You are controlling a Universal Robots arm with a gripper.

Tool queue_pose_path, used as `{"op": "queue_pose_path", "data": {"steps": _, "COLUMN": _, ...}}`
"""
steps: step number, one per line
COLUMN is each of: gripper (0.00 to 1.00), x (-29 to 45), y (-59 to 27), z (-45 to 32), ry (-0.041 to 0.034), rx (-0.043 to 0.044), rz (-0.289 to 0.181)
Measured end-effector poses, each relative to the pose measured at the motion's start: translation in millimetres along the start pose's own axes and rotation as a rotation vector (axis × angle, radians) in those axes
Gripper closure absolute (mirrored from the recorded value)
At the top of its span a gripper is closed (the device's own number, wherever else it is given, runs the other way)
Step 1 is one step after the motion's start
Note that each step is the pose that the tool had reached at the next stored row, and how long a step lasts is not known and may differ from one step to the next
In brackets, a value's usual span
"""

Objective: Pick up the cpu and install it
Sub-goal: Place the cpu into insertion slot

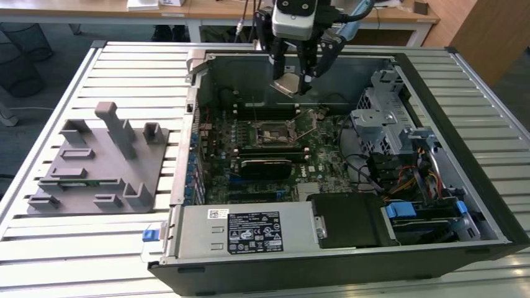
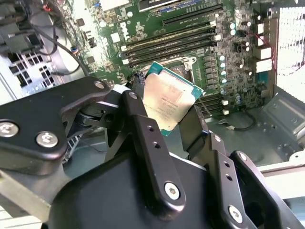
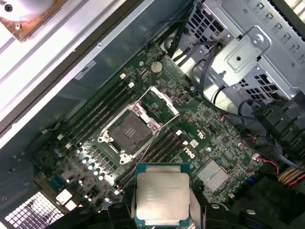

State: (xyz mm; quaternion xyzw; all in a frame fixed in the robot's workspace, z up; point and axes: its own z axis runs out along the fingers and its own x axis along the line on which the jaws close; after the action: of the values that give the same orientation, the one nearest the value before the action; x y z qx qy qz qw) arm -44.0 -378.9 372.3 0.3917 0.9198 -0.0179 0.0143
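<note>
Gripper (image 2: 166,109) clamped on the cpu (image 3: 162,198), metal top showing, held in the air over the motherboard (image 1: 319,152), open socket (image 3: 129,130) nearby, inside the computer case (image 1: 460,133).

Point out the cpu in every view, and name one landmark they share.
Exterior view: cpu tilted in the gripper, above the socket.
Second wrist view: cpu clamped between the fingers, partly covering the socket.
First wrist view: cpu face-on, apart from the socket.
Shared landmark: the open socket.
</note>
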Motion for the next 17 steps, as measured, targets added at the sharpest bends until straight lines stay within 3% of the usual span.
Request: {"op": "queue_pose_path", "data": {"steps": 17, "gripper": 0.46, "x": 0.1, "y": 0.0, "z": 2.2, "ry": 0.0032, "rx": 0.0111, "rz": 0.233}}
